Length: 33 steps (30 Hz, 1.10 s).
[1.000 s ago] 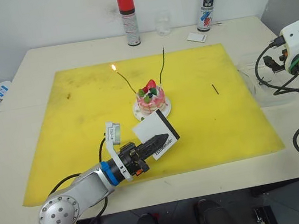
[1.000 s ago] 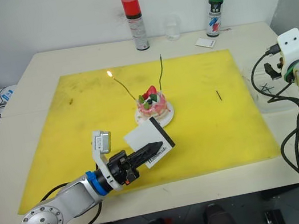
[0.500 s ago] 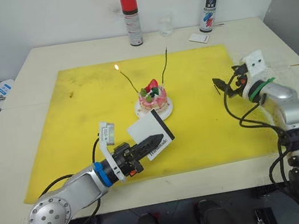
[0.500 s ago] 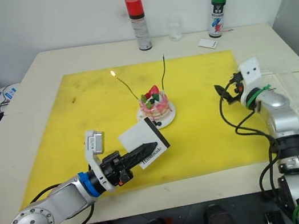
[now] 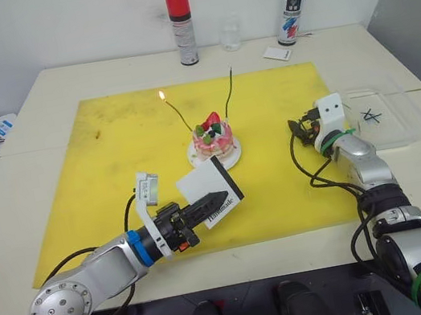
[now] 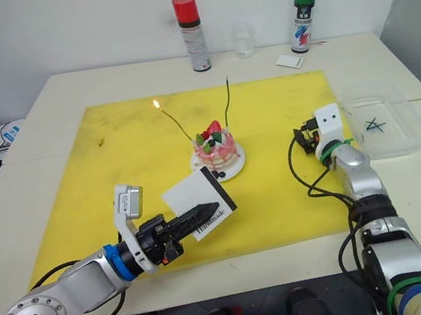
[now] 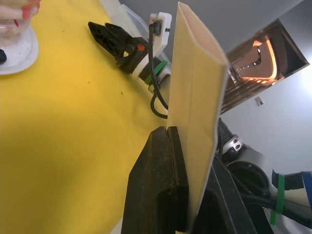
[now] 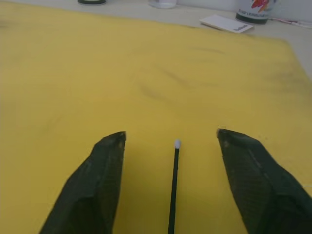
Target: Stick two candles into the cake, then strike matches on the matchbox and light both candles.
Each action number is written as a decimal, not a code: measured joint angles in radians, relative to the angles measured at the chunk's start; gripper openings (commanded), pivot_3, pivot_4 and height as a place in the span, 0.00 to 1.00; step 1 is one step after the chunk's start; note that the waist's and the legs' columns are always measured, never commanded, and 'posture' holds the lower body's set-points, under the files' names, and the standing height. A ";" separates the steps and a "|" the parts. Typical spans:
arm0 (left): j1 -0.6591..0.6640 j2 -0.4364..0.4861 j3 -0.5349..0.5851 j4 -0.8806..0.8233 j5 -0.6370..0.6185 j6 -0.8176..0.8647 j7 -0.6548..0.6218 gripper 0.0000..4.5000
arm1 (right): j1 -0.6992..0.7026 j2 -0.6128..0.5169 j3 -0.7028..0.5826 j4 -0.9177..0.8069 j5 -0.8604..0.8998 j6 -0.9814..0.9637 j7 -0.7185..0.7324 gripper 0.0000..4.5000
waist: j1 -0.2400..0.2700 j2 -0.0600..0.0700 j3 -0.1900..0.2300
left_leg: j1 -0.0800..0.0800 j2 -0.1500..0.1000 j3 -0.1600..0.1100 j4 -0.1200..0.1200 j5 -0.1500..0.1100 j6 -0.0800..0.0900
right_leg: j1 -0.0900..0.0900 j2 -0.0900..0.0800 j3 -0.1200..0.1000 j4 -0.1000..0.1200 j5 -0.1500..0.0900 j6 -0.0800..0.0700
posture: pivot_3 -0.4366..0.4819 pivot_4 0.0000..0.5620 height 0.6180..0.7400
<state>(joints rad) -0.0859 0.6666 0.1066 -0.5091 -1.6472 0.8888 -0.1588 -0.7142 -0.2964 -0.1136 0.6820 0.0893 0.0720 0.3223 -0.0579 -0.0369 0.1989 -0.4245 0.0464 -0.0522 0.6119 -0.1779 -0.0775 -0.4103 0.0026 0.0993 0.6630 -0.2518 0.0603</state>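
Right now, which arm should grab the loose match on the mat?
Right. The right gripper is open with the match lying on the yellow mat between its fingers, so it likely only needs to close. The left gripper is busy, shut on the matchbox.

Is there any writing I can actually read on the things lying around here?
"Handmade": on the white matchbox held in the left claw.
Red-capped can: label too small to read.
Green-capped can: colourful label, unreadable.
Small white card: print too small to read.
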 measured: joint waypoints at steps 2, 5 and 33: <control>0.000 0.000 0.000 0.000 0.000 -0.001 0.005 0.00 | 0.000 0.003 0.000 0.004 0.000 0.000 -0.010 0.72 | 0.000 0.000 0.000 | 0.000 0.000 0.000 0.000 0.000 0.000 | 0.000 0.000 0.000 0.000 0.000 0.000 | 0.48 0.27 1.00; 0.002 0.000 0.000 -0.006 -0.001 -0.002 0.014 0.00 | 0.000 0.007 -0.001 0.003 0.000 0.009 -0.038 0.72 | 0.000 0.000 0.000 | 0.000 0.000 0.000 0.000 0.000 0.000 | 0.000 0.000 0.000 0.000 0.000 0.000 | 0.48 0.27 1.00; -0.006 0.002 -0.001 -0.013 -0.002 -0.006 0.020 0.00 | 0.085 0.020 -0.003 -0.213 0.011 0.193 -0.083 0.00 | 0.009 0.000 -0.001 | 0.004 0.000 -0.001 0.000 0.000 0.000 | 0.004 0.000 -0.001 0.000 -0.004 -0.006 | 0.48 0.27 1.00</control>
<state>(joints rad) -0.0916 0.6690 0.1060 -0.5226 -1.6490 0.8824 -0.1387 -0.6294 -0.2766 -0.1166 0.4690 0.1002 0.2655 0.2390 -0.0494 -0.0369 0.1983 -0.4208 0.0464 -0.0529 0.6117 -0.1779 -0.0775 -0.4064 0.0025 0.0988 0.6627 -0.2554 0.0546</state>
